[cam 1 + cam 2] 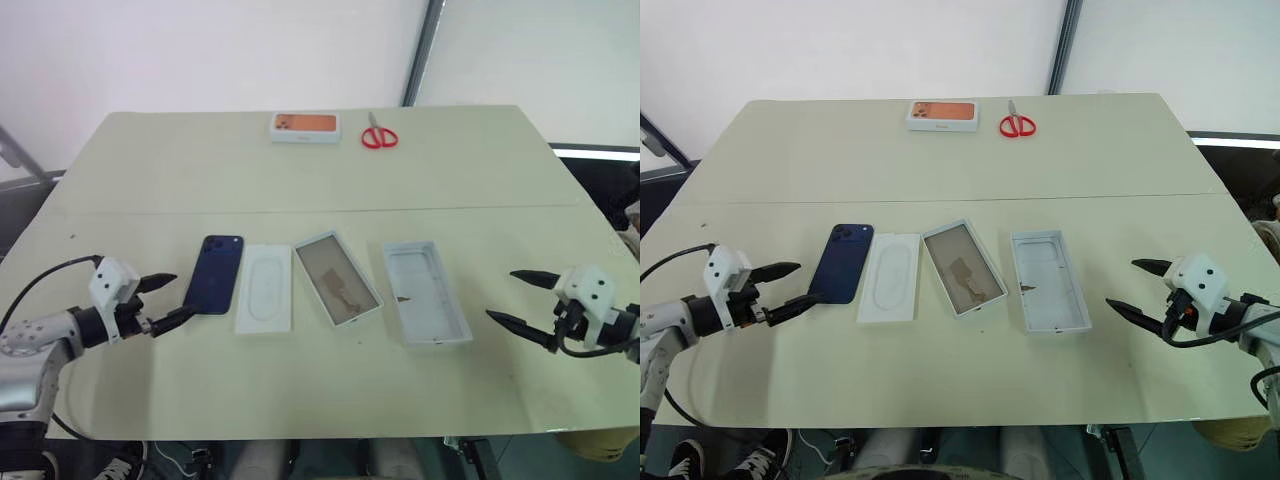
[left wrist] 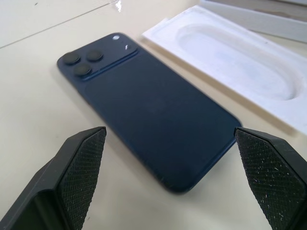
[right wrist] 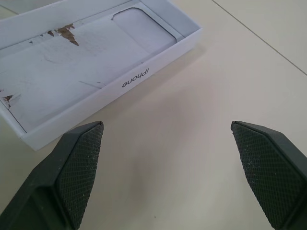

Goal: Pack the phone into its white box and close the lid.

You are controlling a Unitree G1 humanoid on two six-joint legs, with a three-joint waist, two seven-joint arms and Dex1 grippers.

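Pale cream bench (image 1: 300, 400), seam across its middle. Near row: left claw (image 1: 168, 302) released beside phone (image 1: 216, 273), lying back up; insert (image 1: 265, 288); white box (image 1: 337, 277); lid (image 1: 425, 291); right claw (image 1: 522, 298) released, empty. Far edge: orange-picture box (image 1: 304, 126), scissors (image 1: 379, 134). White wall (image 1: 200, 50) behind.

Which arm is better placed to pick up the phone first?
Left. The left gripper is open right beside the phone, which lies back up at the row's left end. The right gripper, also open, sits beyond the lid at the opposite end.
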